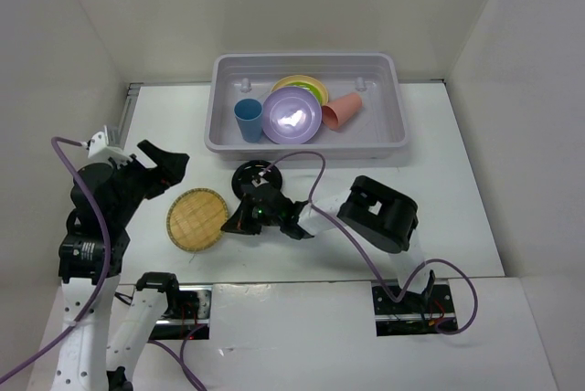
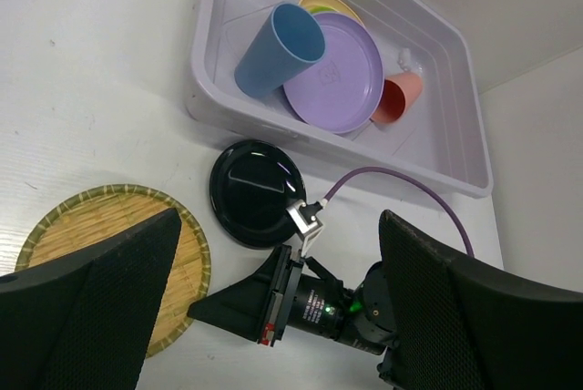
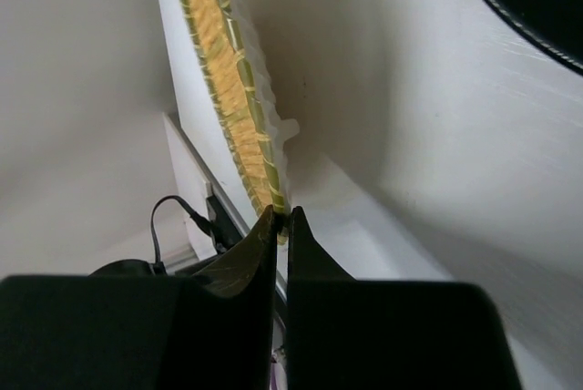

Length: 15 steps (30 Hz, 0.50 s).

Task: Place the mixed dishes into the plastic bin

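The tan woven plate (image 1: 196,218) lies tilted on the table at the front left. My right gripper (image 1: 227,227) is shut on its near-right rim, which shows between the fingertips in the right wrist view (image 3: 239,126). The glossy black plate (image 1: 248,174) lies just behind that wrist. The plastic bin (image 1: 306,60) at the back holds the blue cup (image 1: 248,120), the lavender plate (image 1: 292,117), the salmon-red cup (image 1: 341,111), and the lime green plate (image 1: 318,89) on top of a peach-yellow one. My left gripper (image 1: 166,157) is open and empty, above the woven plate's left side.
White walls close in the table on the left, back and right. A purple cable (image 1: 311,172) loops from the right wrist over the table in front of the bin. The right arm's elbow (image 1: 382,213) sits at mid-right.
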Available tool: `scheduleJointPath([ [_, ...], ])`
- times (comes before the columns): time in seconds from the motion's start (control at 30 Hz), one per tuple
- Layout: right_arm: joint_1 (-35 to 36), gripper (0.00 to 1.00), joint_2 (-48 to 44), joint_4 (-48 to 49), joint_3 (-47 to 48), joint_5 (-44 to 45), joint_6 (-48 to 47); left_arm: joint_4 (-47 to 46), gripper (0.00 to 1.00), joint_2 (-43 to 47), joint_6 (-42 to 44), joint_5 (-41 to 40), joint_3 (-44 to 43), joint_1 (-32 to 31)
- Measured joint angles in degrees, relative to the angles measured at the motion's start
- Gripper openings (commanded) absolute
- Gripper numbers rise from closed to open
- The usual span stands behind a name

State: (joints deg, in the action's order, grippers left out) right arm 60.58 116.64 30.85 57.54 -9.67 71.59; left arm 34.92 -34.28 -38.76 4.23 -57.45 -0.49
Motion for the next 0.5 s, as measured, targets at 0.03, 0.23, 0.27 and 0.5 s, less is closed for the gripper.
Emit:
scheduleJointPath([
  [0.03, 0.00, 0.00, -0.42, -0.33, 0.00, 0.04, -0.37, 0.07, 0.97, 0.11, 0.00, -0.04, -0.07, 0.00],
  [0.23, 0.00, 0.00, -3.82, -3.65, 0.00, 0.02, -2.78, 0.24, 0.97, 0.17, 0.79, -0.07, -0.57, 0.00],
  [0.27, 0.00, 0.00, -4.33, -4.26, 0.00, 0.02, -3.23, 0.24, 0.97, 0.17, 0.94, 0.00, -0.59, 0.00],
  [0.5, -0.02, 0.00, -5.77, -8.22, 1.20, -0.46, -5.25, 0.22, 0.97, 0.17, 1.11, 0.35, -0.59, 0.00],
])
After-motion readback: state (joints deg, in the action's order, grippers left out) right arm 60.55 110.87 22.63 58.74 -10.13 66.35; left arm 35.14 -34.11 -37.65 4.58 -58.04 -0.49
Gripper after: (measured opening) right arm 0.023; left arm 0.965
